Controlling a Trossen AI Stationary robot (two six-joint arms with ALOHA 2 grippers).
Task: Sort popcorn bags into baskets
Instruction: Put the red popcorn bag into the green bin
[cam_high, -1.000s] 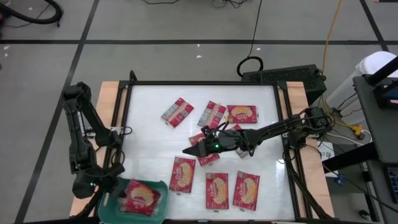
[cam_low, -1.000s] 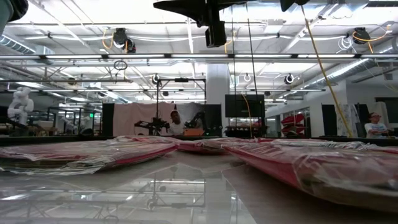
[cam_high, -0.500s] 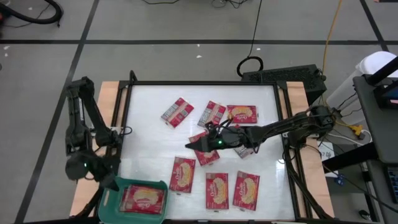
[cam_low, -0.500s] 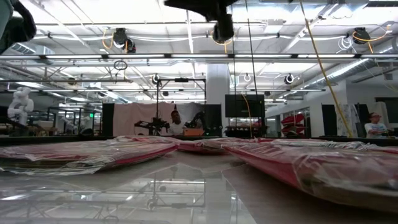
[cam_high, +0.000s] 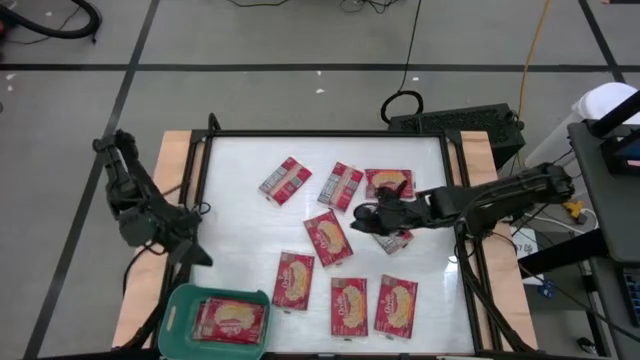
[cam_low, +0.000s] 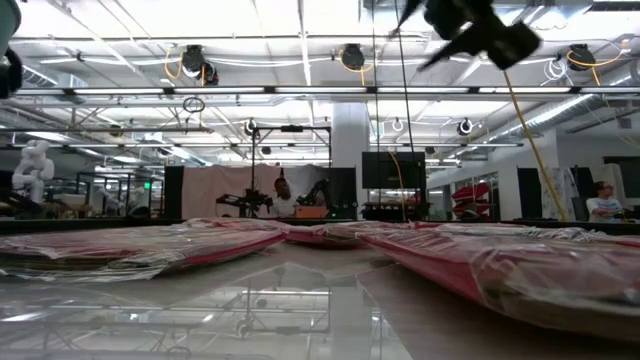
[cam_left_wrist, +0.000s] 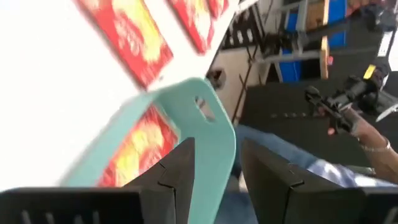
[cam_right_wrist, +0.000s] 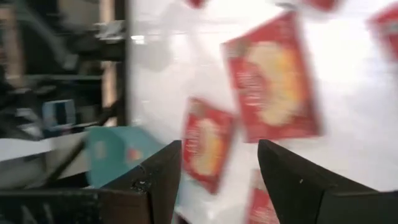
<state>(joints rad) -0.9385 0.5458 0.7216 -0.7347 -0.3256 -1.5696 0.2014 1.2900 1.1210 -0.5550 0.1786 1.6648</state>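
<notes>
**At the near left corner, at least two bags are binned and eight wait on the table**

On the far left we have our left gripper (cam_high: 192, 254) hanging over the table's left edge, just beyond the basket (cam_high: 176, 305). Its fingers (cam_left_wrist: 177, 174) are spread, with nothing between them.

Next comes the basket itself, at the near left corner. We count two popcorn bags (cam_high: 230, 320) lying overlapped inside, the top one picture side up. Whether another lies under them, we cannot tell. From its width we judge there is room for more beside them.

Moving right, the rest of the job lies on the white table (cam_high: 235, 200). We see a far row of three bags, the leftmost (cam_high: 285, 181) tilted. One bag (cam_high: 328, 238) sits alone in the middle. A near row of three follows, starting with the bag (cam_high: 294, 280) nearest the basket. An eighth bag (cam_high: 396, 240) peeks out from under our right arm, mostly hidden.

Further right, our right gripper (cam_high: 366, 213) hovers above the table between the far row and the middle bag. Its fingers (cam_right_wrist: 289, 171) are spread and hold nothing.

So we judge the sorting barely begun: at least two bags in, eight to go.
</notes>
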